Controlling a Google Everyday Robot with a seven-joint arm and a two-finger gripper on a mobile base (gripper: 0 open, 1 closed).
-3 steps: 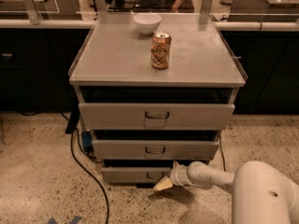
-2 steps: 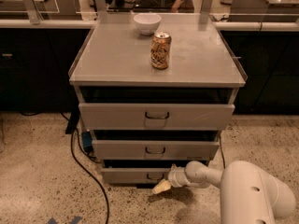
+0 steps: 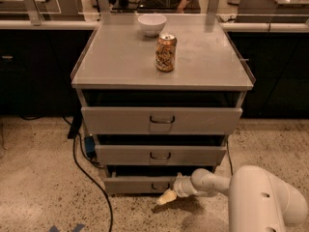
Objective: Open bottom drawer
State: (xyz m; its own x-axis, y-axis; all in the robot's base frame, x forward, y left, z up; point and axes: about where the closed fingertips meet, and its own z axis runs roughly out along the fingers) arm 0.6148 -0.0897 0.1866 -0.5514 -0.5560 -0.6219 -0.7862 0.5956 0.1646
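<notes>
The bottom drawer (image 3: 135, 183) is the lowest of three grey metal drawer fronts under a grey cabinet top. Its small dark wire handle (image 3: 158, 186) sits at the middle of its thin front. A dark gap shows above its front. My gripper (image 3: 167, 197) reaches in from the lower right on a white arm (image 3: 217, 182). Its pale tip is just below and right of the handle, close to the drawer's front, low over the floor.
The middle drawer (image 3: 160, 154) and the top drawer (image 3: 161, 120) stand above. A drink can (image 3: 165, 52) and a white bowl (image 3: 152, 24) stand on the cabinet top (image 3: 116, 57). A black cable (image 3: 89, 170) runs over the speckled floor at the left. Dark cabinets flank both sides.
The white arm has drawn closer and fills more of the lower right. The gripper stays by the bottom drawer's handle. The bottom drawer has come out a little further.
</notes>
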